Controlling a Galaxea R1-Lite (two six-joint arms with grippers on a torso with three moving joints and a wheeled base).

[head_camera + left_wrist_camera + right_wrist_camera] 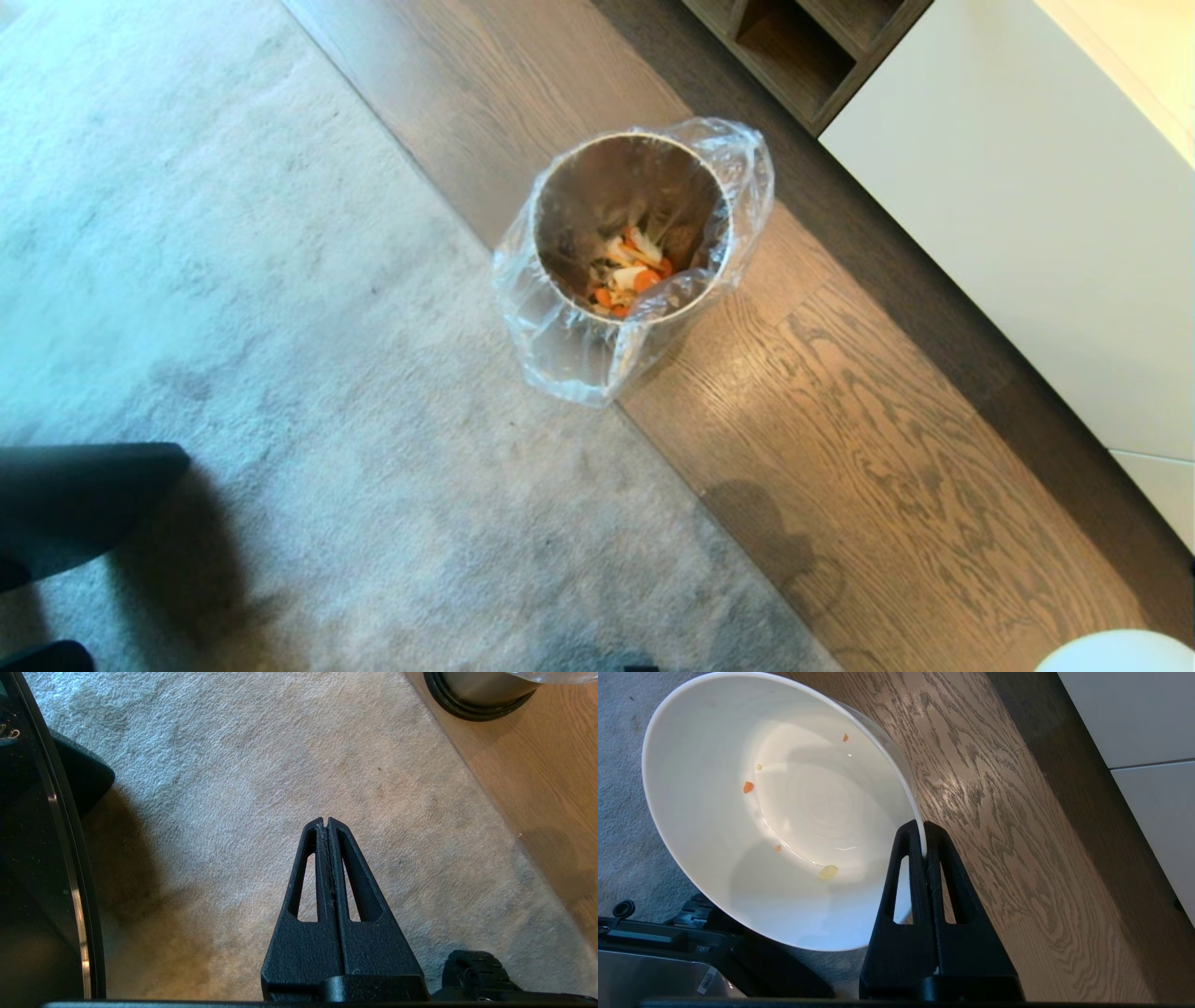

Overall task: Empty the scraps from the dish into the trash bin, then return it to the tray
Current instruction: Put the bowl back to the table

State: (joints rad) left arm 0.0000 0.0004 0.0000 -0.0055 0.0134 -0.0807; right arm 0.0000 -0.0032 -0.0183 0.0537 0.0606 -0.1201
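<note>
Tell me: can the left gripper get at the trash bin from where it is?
Probably yes: the left gripper hangs shut over bare carpet, and nothing lies between it and the trash bin.

Only a white sliver of the dish (1116, 651) at the head view's bottom edge.

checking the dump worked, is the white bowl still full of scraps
No, the white bowl clamped at its rim by the right end effector holds only a few tiny orange and pale bits.
</note>
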